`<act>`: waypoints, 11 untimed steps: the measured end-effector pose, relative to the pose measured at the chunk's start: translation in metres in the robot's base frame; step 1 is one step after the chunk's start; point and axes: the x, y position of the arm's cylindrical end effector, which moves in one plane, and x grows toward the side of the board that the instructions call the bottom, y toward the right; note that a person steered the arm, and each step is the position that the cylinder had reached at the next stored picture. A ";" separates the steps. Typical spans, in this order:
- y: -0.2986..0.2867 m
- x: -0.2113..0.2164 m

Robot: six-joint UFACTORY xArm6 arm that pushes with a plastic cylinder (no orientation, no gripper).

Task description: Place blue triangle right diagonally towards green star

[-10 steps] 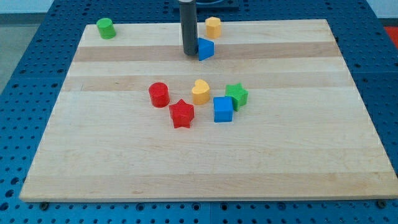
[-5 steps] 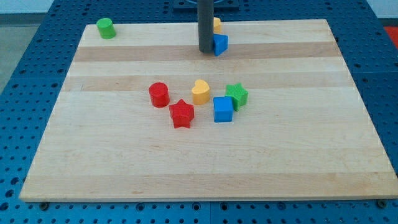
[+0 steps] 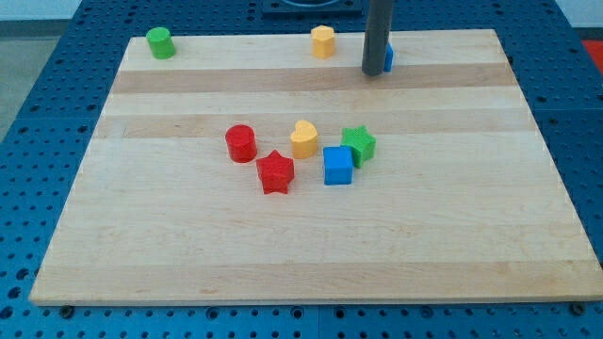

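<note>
The blue triangle (image 3: 388, 58) lies near the view's top, right of centre, mostly hidden behind my rod; only a blue sliver shows. My tip (image 3: 373, 72) rests on the board right against the triangle's left side. The green star (image 3: 359, 144) sits in the middle cluster, well below the triangle and slightly to its left.
A blue cube (image 3: 337, 165), a yellow heart (image 3: 303, 138), a red star (image 3: 275, 172) and a red cylinder (image 3: 241, 143) crowd around the green star. A yellow block (image 3: 323, 41) stands left of my tip. A green cylinder (image 3: 160, 42) is at the top left corner.
My tip has swept to the view's right and slightly up, pushing the blue triangle with it, past the yellow block. The other blocks have not moved.
</note>
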 end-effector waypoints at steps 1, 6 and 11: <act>-0.003 0.000; -0.008 -0.023; 0.047 -0.023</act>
